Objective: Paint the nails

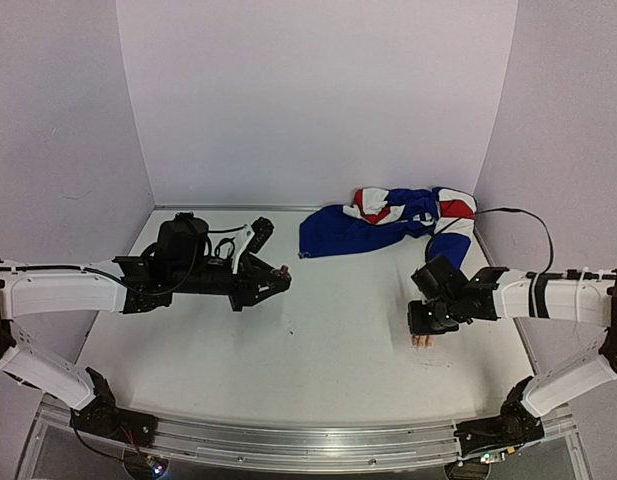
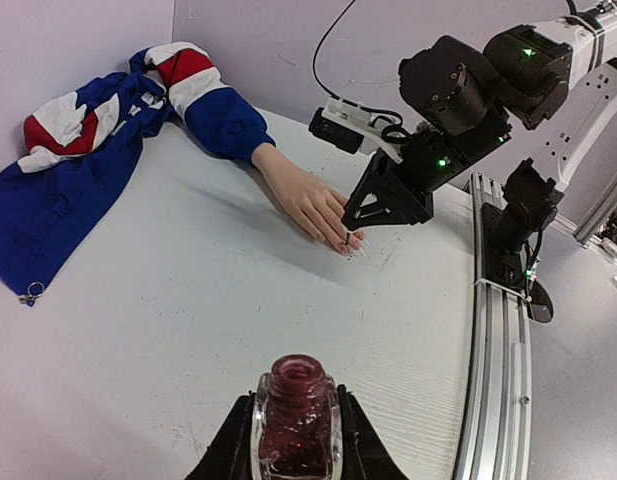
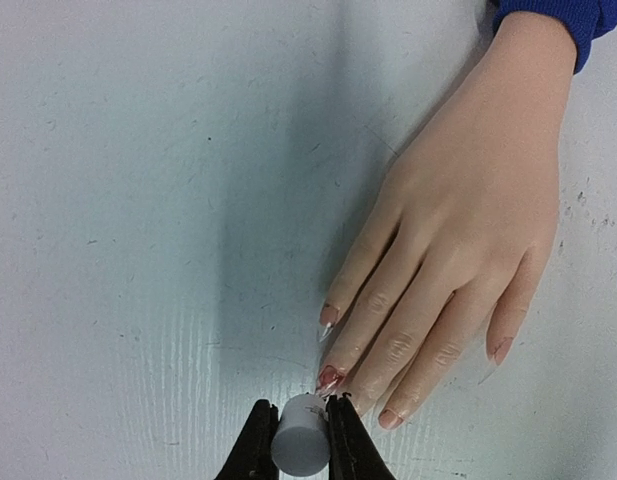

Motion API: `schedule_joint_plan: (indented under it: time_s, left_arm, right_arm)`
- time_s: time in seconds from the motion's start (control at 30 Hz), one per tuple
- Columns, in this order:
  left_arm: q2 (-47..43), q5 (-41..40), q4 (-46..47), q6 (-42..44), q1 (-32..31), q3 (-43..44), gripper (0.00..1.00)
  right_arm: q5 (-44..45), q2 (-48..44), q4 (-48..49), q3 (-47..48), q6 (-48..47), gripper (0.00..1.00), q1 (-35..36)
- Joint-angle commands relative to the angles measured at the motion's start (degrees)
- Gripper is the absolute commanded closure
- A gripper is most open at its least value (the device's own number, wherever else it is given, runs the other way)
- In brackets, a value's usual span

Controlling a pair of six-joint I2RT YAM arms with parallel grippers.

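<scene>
The white counter (image 1: pixel 318 340) is the biggest thing, w/ a blue, red & white jacket (image 1: pixel 373 222) bunched at the back right. The left hand (image 2: pixel 296 405) is closed round the little bottle (image 2: pixel 295 432). Its open top points up, there is red stuff inside, & it is well apart from the rest. The right hand (image 3: pixel 299 405) pinches the white cap (image 3: pixel 300 440) by its sides. The pretend hand (image 3: pixel 458 230) lies flat on the counter, palm down, in a blue sleeve. The nails (image 3: pixel 329 378) are at its finger ends, just beside the cap. One looks red, one partly red, the others pale. The brush is too small to see well.

I think the nails are hard, smooth & v. tiny, so there is nothing to grab. Only the wet brush should touch them, softly. The pretend hand is prob light & could slide if pushed. The bottle looks like glass, so hold it round its body & straight up, or it spills.
</scene>
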Motion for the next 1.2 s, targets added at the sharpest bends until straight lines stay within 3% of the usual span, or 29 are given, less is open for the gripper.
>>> schedule_joint_plan:
  time_s: [0.0,1.17]
  left_arm:
    - [-1.28,0.58,1.58,-0.65,0.23,3.04,1.00]
    - [-1.73,0.25,1.30,-0.30,0.23,2.91,1.00]
  right_arm:
    - [4.59,-0.60,-2.11,-0.64,1.10,1.00,-0.21]
    - [3.73,3.30,0.22,-0.72,0.32,1.00,-0.21]
